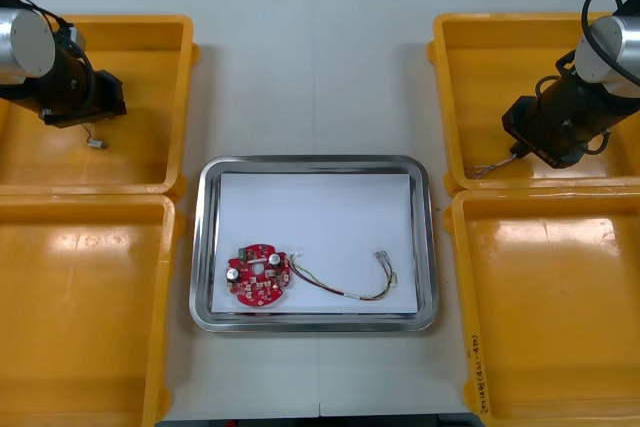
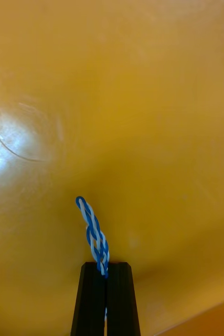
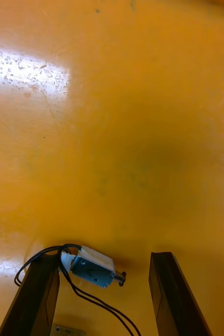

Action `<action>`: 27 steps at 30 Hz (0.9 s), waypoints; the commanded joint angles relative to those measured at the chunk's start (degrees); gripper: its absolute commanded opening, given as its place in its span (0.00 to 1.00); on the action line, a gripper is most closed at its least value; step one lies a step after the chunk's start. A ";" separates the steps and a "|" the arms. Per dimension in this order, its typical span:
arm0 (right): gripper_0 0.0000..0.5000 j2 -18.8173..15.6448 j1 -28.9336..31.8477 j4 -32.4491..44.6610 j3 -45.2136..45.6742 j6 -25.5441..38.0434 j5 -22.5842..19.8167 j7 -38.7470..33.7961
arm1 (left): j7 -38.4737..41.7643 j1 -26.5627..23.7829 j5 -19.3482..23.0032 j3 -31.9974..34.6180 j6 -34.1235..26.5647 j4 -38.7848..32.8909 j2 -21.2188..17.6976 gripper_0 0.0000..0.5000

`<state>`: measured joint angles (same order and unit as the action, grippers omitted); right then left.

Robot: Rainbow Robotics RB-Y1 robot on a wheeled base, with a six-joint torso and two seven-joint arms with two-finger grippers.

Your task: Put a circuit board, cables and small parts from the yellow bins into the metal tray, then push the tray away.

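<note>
My left gripper [image 3: 102,260] is open low in the far left yellow bin [image 1: 150,47]. A small metal part [image 3: 92,266] with thin black wires lies on the bin floor between its fingers, closer to one finger [image 3: 35,294]. From the front, that part [image 1: 96,143] lies just below the left gripper [image 1: 92,125]. My right gripper [image 2: 106,273] is shut on a twisted blue and white cable [image 2: 93,233] just above the floor of the far right bin [image 1: 470,57]. The metal tray [image 1: 425,247] holds a round red circuit board [image 1: 258,275] and a red and yellow cable [image 1: 352,285].
The near left bin [image 1: 80,347] and near right bin [image 1: 560,347] flank the tray. A bare strip of table [image 1: 315,77] runs between the far bins beyond the tray. Shoes show past the table's far edge.
</note>
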<state>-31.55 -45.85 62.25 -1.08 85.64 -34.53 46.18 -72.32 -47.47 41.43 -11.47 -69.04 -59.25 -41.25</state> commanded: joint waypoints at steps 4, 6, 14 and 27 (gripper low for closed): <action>0.00 -1.15 -3.98 0.07 1.60 -0.47 2.45 2.51 | -6.17 -3.15 -1.79 -0.13 1.45 1.25 1.08 1.00; 0.00 -1.76 -4.16 0.07 1.60 -0.47 3.15 3.13 | -6.26 -3.15 -2.05 -0.13 1.89 1.68 1.34 1.00; 0.00 -3.17 -4.16 -0.20 1.69 -1.88 5.70 4.36 | -6.17 -3.15 -2.58 -0.13 1.89 1.77 1.70 0.01; 0.00 -3.61 -4.16 -1.08 1.78 -6.80 10.71 5.06 | -5.29 -5.97 -1.35 1.71 -10.42 -2.89 -0.33 0.00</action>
<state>-32.91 -47.35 61.66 -0.94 80.01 -25.08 49.18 -72.57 -50.40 39.51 -11.44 -76.52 -58.11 -40.61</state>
